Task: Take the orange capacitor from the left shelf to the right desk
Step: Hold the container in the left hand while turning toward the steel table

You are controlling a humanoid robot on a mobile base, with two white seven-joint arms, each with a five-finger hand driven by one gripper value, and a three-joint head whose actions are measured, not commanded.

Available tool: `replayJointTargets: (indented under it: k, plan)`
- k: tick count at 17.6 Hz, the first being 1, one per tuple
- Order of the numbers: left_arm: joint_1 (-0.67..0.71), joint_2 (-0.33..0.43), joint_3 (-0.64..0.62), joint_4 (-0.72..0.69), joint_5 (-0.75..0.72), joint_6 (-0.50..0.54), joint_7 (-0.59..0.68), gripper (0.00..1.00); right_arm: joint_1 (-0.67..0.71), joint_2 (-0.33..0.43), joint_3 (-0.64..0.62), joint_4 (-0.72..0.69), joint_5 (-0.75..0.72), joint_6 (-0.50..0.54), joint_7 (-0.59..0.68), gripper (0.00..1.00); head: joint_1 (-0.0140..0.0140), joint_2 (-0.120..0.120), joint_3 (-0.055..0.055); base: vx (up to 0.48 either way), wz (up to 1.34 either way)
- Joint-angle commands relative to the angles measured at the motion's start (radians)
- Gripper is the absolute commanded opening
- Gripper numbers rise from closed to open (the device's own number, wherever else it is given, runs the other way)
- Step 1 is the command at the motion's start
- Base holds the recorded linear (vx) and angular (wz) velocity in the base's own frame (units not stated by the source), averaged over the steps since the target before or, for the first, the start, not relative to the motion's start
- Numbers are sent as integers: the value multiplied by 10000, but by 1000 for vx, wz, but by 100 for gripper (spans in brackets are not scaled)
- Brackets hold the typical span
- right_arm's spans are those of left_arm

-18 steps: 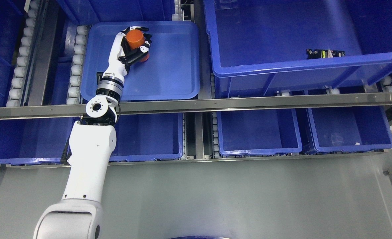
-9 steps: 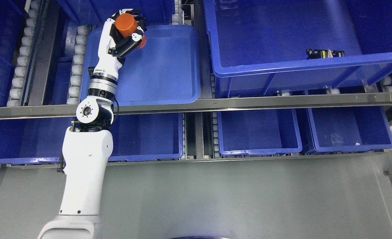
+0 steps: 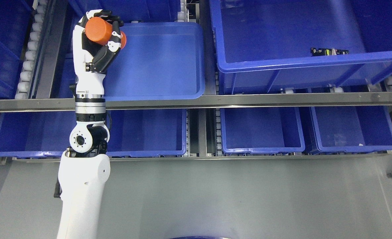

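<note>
Left arm comes up from bottom left, forearm near vertical across the shelf rail [image 3: 249,98]. Left hand [image 3: 98,41] raised at the upper-left corner of the shallow blue tray [image 3: 169,59], fingers [image 3: 113,39] curled tight around one orange capacitor [image 3: 99,31], lifted clear of the tray. One small dark part [image 3: 329,51] sits in the big right bin [image 3: 298,61]. Four bins on the lower row.

Orange capacitor [image 3: 100,31]; blue tray [image 3: 159,59] (white hand [image 3: 94,43]).

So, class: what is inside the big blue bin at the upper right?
Inside the big blue bin, one small black component lies near the front wall; that wall hides the floor just behind it.
</note>
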Motion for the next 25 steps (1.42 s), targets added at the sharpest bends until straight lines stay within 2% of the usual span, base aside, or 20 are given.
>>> replayJointTargets:
  k: [1,5,14,20,25]
  plan:
    - [764,174,224,-1648,41,-86,75,3,230,-175,-169,-174,31,22,16,100,0,0,0,-78,176]
    - [1209,174,147,-1818,57,-71,14,3,230,-175,-169,-174,31,22,1,100,0,0,0,-94,209]
    - [1271,174,9,-1833,41,-70,-2,2,230,-175,-169,-174,31,22,1,100,0,0,0,-164,-170]
    - [1793,174,132,-1833,41,-1066,-48,2,230,-175,-169,-174,31,7,16,100,0,0,0,-169,-533]
    - [1869,174,117,-1833,41,-1175,-48,2,230,-175,-169,-174,31,22,16,100,0,0,0,-84,-632]
